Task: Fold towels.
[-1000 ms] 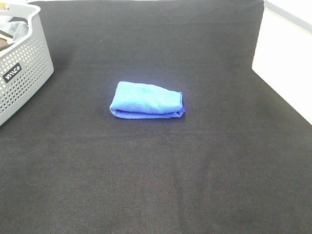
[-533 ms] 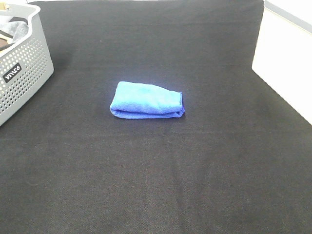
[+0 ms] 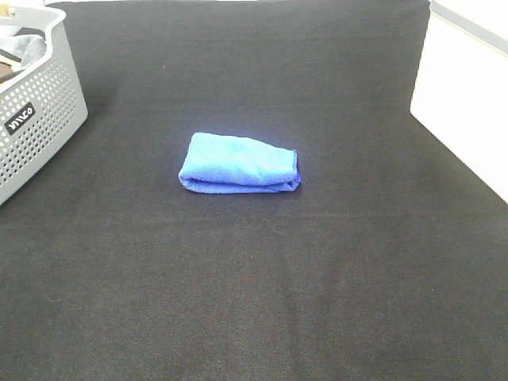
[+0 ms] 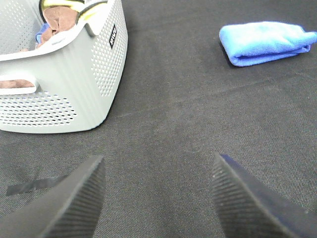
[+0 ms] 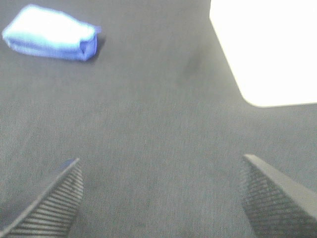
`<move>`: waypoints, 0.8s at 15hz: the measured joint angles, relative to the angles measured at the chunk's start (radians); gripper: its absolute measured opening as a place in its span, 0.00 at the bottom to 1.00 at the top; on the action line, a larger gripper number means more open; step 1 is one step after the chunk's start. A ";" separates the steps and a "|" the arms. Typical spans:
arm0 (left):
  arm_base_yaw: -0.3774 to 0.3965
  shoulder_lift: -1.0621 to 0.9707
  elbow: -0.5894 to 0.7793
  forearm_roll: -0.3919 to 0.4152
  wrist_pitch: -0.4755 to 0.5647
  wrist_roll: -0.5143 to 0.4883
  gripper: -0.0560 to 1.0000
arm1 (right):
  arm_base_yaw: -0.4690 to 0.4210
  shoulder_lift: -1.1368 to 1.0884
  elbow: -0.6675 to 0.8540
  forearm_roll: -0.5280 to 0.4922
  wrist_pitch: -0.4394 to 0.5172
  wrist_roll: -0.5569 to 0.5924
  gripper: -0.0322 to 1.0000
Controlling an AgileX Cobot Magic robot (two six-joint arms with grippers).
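Observation:
A blue towel (image 3: 238,163) lies folded into a small bundle in the middle of the black cloth. It also shows in the left wrist view (image 4: 265,42) and in the right wrist view (image 5: 49,33). Neither gripper shows in the exterior high view. My left gripper (image 4: 158,171) is open and empty, well away from the towel. My right gripper (image 5: 161,171) is open and empty, also far from the towel.
A grey perforated basket (image 3: 36,119) holding more cloths stands at the far left; it also shows in the left wrist view (image 4: 74,84). The black cloth ends at a white surface (image 3: 468,111) on the right. A strip of black tape (image 4: 29,186) lies near the basket.

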 joint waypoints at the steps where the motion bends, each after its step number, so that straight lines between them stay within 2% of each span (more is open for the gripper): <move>1: 0.000 0.000 0.000 0.000 0.000 0.000 0.62 | 0.000 -0.002 0.000 0.000 -0.001 0.000 0.81; 12: 0.000 -0.001 0.000 0.000 0.000 0.000 0.62 | 0.000 -0.004 0.000 0.000 -0.001 0.000 0.81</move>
